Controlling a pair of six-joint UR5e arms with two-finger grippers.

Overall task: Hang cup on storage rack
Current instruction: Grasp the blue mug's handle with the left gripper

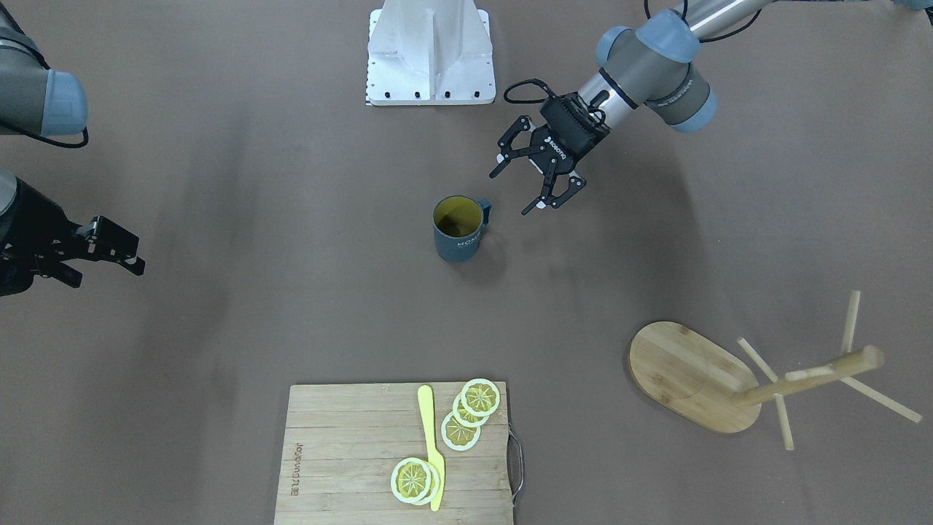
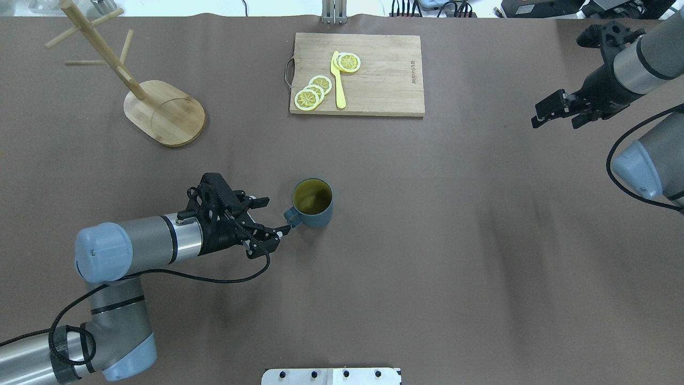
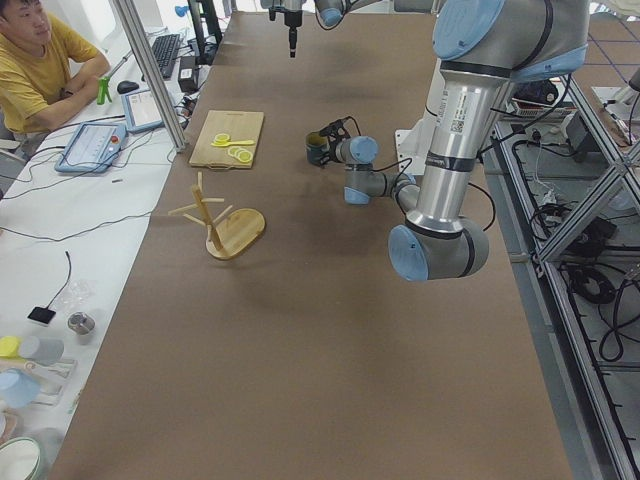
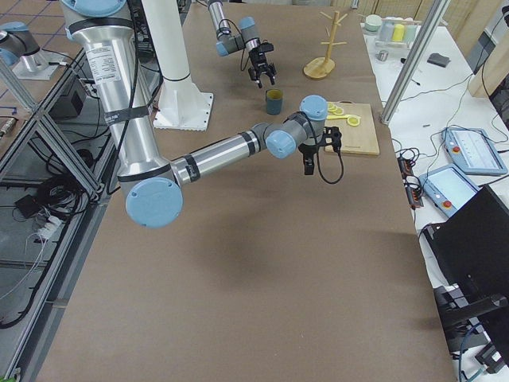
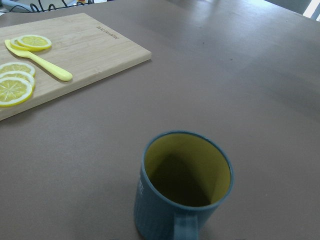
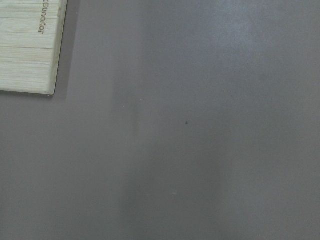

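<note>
Order as in overhead view. Far left, back corner of table (image 2: 427, 256): rack (image 2: 165, 113), standing upright on its oval base, thin pegs sticking out near top of post. Nearer robot and further right: left gripper (image 2: 271, 216), forearm low and roughly level, jaws spread wide, gripping nothing, aimed at handle (image 2: 291, 216) of cup. Fingertips just beside handle, with a small gap visible in front view, so not clamped on it. Next right, about mid-table: cup (image 2: 312, 203), upright on table, yellow inside facing up, handle turned toward left gripper, well apart from rack. Same cup close and dead ahead in left wrist view, handle on side nearest camera. Behind cup, at far edge of table: board (image 2: 385, 80), lying flat, well apart from cup. On its left half: knife (image 2: 338, 80), yellow, lying flat, with slices (image 2: 314, 92) of lemon in two overlapping clusters, one either side of knife. Far right: right gripper (image 2: 556, 120), held above table near right edge, well apart from cup and board, holding nothing. Jaws seemingly parted, though small and side-on there, so hard to be sure. Right wrist view: only bare table and one board corner at upper left.
</note>
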